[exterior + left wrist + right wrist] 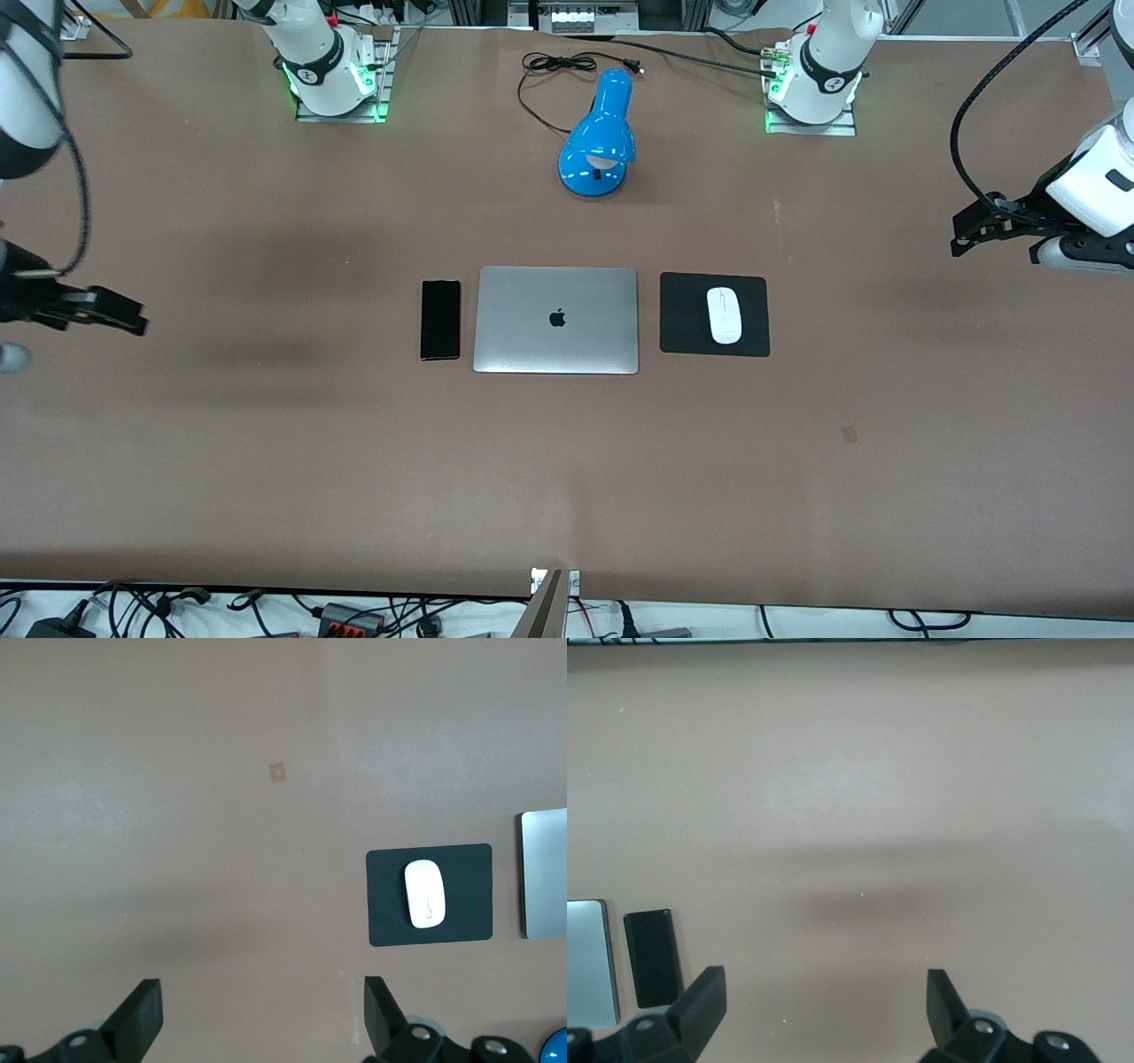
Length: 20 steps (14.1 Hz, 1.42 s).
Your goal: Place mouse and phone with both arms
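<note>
The white mouse (pixel 725 315) lies on a square black mouse pad (pixel 682 315), beside a closed silver laptop (pixel 556 319) toward the left arm's end. The black phone (pixel 440 319) lies flat on the table beside the laptop toward the right arm's end. My left gripper (pixel 970 232) is open and empty, up over bare table at the left arm's end. Its wrist view shows the mouse (pixel 424 893) and pad (pixel 385 904) well away from the gripper (pixel 263 992). My right gripper (pixel 124 315) is open and empty over bare table at the right arm's end. Its wrist view shows the phone (pixel 653 957) off to one side of the gripper (pixel 824 983).
A blue desk lamp (pixel 598 146) with a black cord stands farther from the front camera than the laptop, between the two arm bases. The brown table (pixel 567 478) is bare nearer the camera. Cables lie along its near edge.
</note>
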Motion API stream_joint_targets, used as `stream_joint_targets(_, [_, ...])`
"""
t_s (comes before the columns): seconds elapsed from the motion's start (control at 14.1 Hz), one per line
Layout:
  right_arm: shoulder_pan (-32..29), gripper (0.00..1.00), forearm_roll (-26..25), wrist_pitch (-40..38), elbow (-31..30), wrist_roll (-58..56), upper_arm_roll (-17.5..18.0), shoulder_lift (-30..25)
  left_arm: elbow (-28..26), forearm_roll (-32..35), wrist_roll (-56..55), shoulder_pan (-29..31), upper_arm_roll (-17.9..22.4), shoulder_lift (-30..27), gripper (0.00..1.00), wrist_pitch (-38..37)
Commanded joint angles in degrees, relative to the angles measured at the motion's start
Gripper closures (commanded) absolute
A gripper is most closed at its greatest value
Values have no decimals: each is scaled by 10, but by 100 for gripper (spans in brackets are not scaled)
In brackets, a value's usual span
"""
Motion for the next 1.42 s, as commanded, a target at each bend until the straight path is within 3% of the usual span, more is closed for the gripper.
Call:
stream_joint_targets(0.0, [6,0,11,-5,-16,-29,-15,-31,26,-12,12,-2,2,15,0,-11])
stream_joint_targets(0.14, [5,0,11,-21,-28,-44,-14,-51,26,-12,14,0,2,15,0,-15])
stream_joint_targets(0.43, [6,0,12,37,-170,-38,-13,-137,26,-12,15,-2,2,15,0,-23])
stream_joint_targets(0.64, [6,0,12,36,-235,-37,-13,-187,29,-12,15,-5,2,15,0,-23])
stream_joint_targets(1.06, [8,0,7,33,-279,-39,-10,-225,38,-12,12,-6,1,20,0,-23])
stream_joint_targets(1.35, [7,0,8,20,-275,-37,-9,-236,40,-12,12,-7,1,20,0,-22])
